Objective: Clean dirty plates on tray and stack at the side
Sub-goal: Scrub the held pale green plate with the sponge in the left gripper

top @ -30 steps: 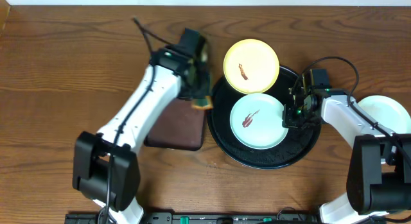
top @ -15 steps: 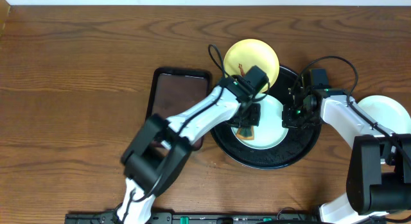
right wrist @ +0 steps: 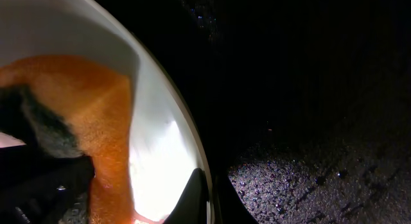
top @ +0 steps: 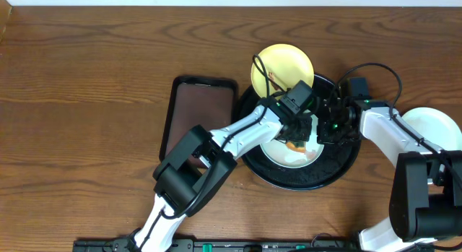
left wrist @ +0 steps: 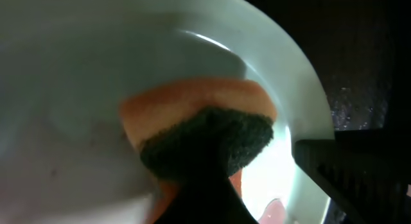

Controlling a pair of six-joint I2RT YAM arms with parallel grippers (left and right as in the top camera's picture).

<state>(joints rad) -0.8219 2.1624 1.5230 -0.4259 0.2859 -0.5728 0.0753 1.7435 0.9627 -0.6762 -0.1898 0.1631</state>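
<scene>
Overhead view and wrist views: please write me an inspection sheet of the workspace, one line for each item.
Surface: wooden table, brown, grain visible.
Job's things: black tray holds a mint plate; yellow plate with a red smear overlaps the tray's far rim; white plate lies right of the tray, partly hidden by the right arm.
Clutter: brown tray left of the black tray.
Grippers: left gripper, jaws shut on an orange-green sponge pressed on the mint plate; right gripper at that plate's right rim, jaws unclear.
Cables: black cables loop over both wrists.
Surroundings: pale strip along the far edge.
</scene>
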